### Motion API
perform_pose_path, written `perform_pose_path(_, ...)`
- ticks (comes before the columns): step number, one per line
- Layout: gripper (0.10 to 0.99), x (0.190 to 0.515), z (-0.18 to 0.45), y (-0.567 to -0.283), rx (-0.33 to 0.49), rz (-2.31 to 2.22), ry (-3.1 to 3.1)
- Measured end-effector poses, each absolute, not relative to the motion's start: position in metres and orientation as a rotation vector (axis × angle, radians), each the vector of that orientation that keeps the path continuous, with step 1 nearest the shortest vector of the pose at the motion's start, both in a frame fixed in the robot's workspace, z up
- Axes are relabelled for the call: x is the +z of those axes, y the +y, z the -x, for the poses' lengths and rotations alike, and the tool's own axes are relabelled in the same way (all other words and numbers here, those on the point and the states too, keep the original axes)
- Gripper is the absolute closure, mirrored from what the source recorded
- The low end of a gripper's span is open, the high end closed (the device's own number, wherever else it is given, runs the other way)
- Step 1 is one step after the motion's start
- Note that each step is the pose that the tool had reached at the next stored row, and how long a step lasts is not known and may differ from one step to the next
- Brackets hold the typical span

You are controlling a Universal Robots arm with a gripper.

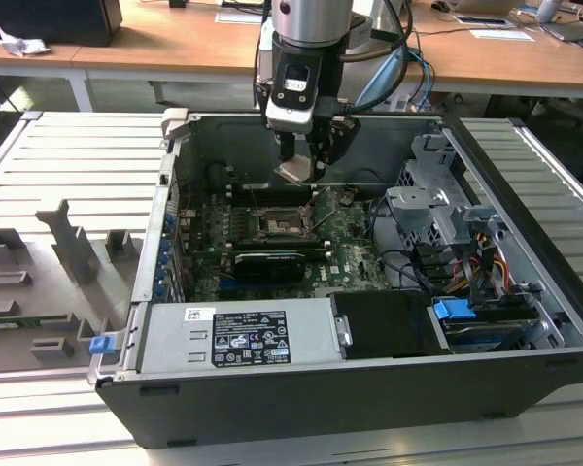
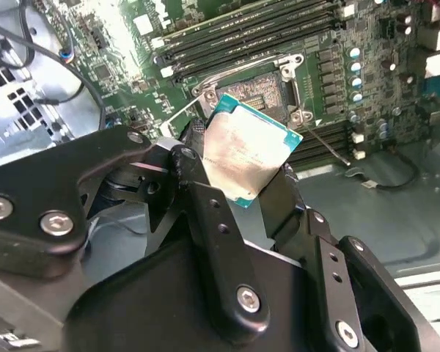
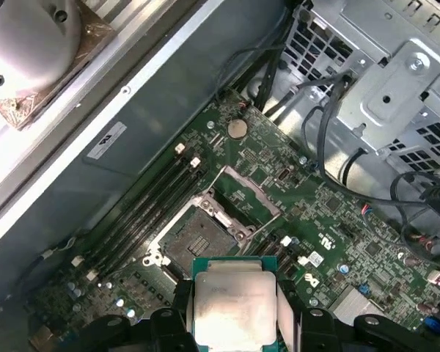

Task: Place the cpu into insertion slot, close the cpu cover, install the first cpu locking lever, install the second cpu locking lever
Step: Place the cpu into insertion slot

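Note:
My gripper [image 1: 302, 160] hangs inside the open computer case, shut on the cpu [image 1: 295, 171], a small square chip with a pale metal top and a green edge. In both wrist views the cpu [image 2: 243, 152] [image 3: 233, 308] sits between two black fingers [image 2: 196, 183] [image 3: 179, 312]. It is held in the air above the insertion slot [image 1: 284, 222] [image 3: 197, 236] [image 2: 255, 79], a dark square socket on the green motherboard, and touches nothing there. The cpu cover [image 3: 243, 193], a thin silvery frame, is flipped open beside the socket. A thin locking lever [image 2: 327, 141] sticks out next to it.
Long black memory slots [image 3: 143, 209] [image 2: 242, 33] run along the socket. A metal drive cage [image 1: 437, 209] with cables stands at the exterior view's right. The power supply [image 1: 238, 335] lies at the front. A grey fixture tray [image 1: 49, 282] sits left of the case.

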State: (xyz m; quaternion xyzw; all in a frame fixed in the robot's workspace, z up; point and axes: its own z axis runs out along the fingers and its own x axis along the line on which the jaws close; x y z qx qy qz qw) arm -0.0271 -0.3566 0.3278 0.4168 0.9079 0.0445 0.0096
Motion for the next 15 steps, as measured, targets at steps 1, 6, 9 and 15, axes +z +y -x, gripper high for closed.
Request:
perform_pose_path(1, 0.545, 0.325, 0.027, -0.357, 0.138, -1.354, 2.808)
perform_pose_path(6, 0.545, 0.319, 0.027, -0.357, 0.136, -1.491, 2.733)
perform_pose_path(9, 0.545, 0.315, 0.027, -0.357, 0.135, -1.560, 2.692)
perform_pose_path(15, 0.545, 0.307, 0.027, -0.357, 0.132, -1.718, 2.588)
